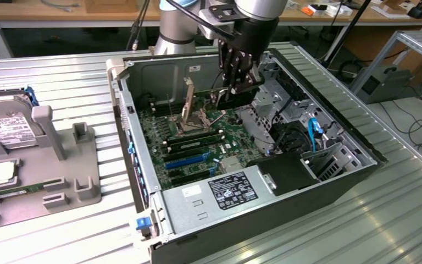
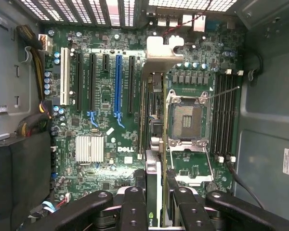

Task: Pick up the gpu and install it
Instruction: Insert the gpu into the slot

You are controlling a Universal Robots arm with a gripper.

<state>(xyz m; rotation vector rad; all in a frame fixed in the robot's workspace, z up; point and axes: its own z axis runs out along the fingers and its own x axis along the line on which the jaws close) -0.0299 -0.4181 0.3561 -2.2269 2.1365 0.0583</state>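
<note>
1. The gpu [image 2: 153, 144] stands on edge inside the open computer case [image 1: 328, 181], above the motherboard [image 2: 106, 96], between the blue slot [image 2: 118, 82] and the CPU socket [image 2: 185, 118].
2. Its metal bracket [image 2: 158, 57] points toward the case's vented rear wall.
3. The end effector [image 2: 155, 204] is clenched on the card's other end, one finger on each face.
4. The case lies on a ribbed metal worktop [image 1: 64, 231].

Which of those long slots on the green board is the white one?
The white slot at the row's end, next to the cables; the others are black or blue.
</note>
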